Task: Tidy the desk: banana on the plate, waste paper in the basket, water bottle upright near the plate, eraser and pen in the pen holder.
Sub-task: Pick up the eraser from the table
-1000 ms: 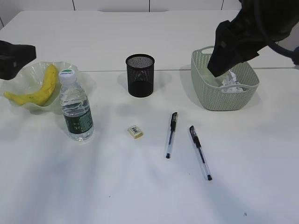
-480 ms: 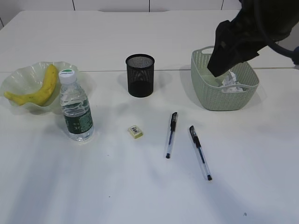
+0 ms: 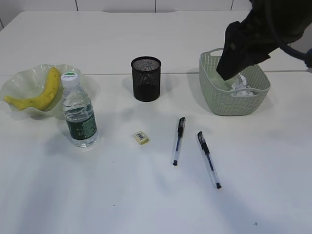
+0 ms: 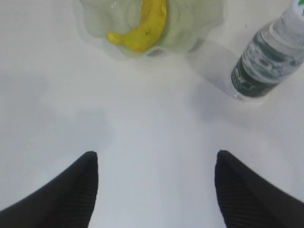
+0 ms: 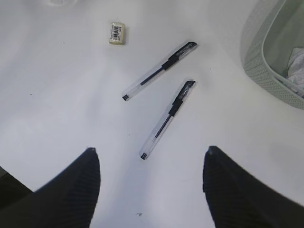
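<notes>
Two pens (image 3: 178, 140) (image 3: 208, 159) and the eraser (image 3: 141, 137) lie on the counter (image 3: 146, 195), well below the raised right tool (image 3: 229, 73); the left tool, visible a second ago, is gone.
Left wrist: left tool (image 4: 154, 190) spread, empty, banana (image 4: 142, 28) ahead.
Right wrist: jaws spread; pens look light, stiff, slippery—pinch mid-barrel.
</notes>
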`<state>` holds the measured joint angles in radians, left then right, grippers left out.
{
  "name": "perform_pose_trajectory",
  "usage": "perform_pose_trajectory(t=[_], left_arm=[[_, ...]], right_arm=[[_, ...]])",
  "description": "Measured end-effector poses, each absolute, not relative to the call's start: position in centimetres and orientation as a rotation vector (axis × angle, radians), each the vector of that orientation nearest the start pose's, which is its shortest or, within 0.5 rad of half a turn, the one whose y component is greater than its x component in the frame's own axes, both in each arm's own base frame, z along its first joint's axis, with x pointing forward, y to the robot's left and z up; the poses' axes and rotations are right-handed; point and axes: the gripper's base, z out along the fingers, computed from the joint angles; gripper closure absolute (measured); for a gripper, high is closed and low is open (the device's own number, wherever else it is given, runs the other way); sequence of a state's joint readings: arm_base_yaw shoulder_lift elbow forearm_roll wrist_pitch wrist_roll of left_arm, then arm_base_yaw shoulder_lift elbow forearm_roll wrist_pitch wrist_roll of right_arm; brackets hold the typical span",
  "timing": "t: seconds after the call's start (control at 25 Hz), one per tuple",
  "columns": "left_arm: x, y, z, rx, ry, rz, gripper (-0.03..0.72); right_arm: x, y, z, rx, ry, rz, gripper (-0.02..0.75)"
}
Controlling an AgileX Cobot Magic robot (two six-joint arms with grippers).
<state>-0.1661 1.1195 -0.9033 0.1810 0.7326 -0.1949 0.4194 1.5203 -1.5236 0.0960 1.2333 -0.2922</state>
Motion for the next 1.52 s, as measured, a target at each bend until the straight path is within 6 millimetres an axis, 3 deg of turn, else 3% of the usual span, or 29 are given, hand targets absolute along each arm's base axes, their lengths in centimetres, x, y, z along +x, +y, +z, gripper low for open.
perform_pose_trajectory(t=[0.4,0.68,0.96,1.24,1.52], left_arm=[[19.7,-3.0,31.7,0.237,2.718,-0.007,0.151],[18.7,-3.5,32.9,0.206,2.653,-0.114,0.151],[17.7,-3.6,34.0,0.191,2.585,-0.164,0.151],[17.7,-3.6,33.9,0.19,2.587,-0.167,0.151],[17.7,-3.6,33.9,0.19,2.587,-0.167,0.151]], right_arm=[[27.9,13.5,36.9,-0.815,2.595,0.213,0.237],[27.9,13.9,36.7,-0.757,2.629,0.291,0.241],[30.2,15.6,35.5,-0.746,2.67,0.384,0.271],[32.8,19.7,34.7,-0.811,2.646,0.333,0.272],[35.4,24.1,30.7,-0.836,2.7,0.273,0.273]])
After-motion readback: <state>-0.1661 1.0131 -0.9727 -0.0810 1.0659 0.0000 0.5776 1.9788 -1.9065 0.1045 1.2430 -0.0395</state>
